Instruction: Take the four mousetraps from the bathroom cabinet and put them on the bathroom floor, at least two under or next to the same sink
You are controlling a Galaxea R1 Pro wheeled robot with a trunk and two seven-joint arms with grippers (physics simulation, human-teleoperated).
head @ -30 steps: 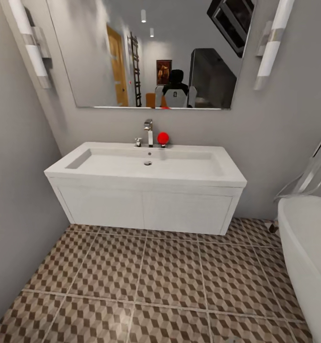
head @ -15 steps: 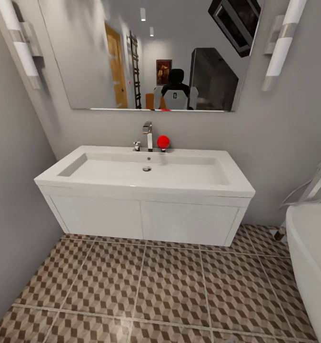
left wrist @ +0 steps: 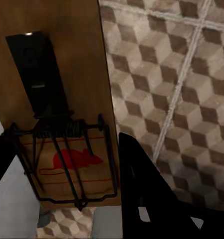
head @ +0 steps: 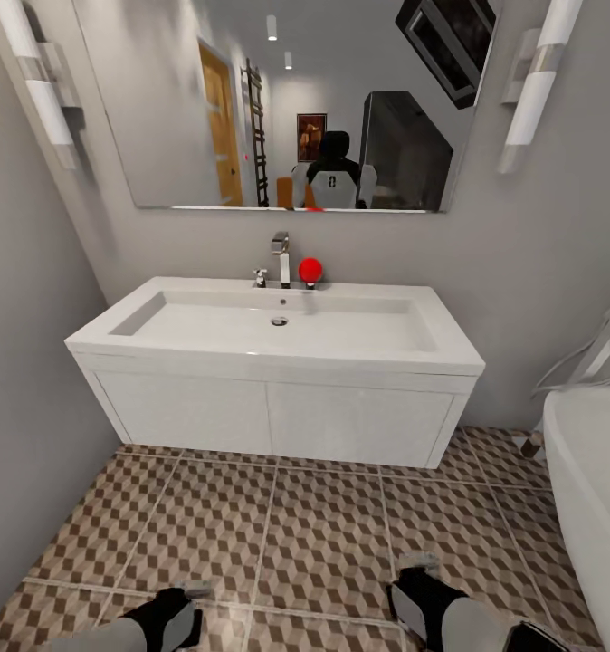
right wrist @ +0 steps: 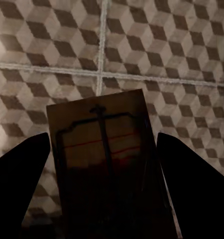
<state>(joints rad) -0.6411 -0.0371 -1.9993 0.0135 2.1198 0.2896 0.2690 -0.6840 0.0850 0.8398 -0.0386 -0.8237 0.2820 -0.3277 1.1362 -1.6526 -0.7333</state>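
Each gripper's fingers clamp a mousetrap above the bathroom floor.

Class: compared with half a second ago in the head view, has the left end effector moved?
Yes. The left end effector has risen into view at the bottom edge, while the sink and floor tiles sit unchanged.

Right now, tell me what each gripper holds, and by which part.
Left gripper: flat wooden mousetrap, gripped at its spring end. Right gripper: second wooden mousetrap, held by one short end.

Evenly bright head view, soft mirror blur, dim shadowed wrist views
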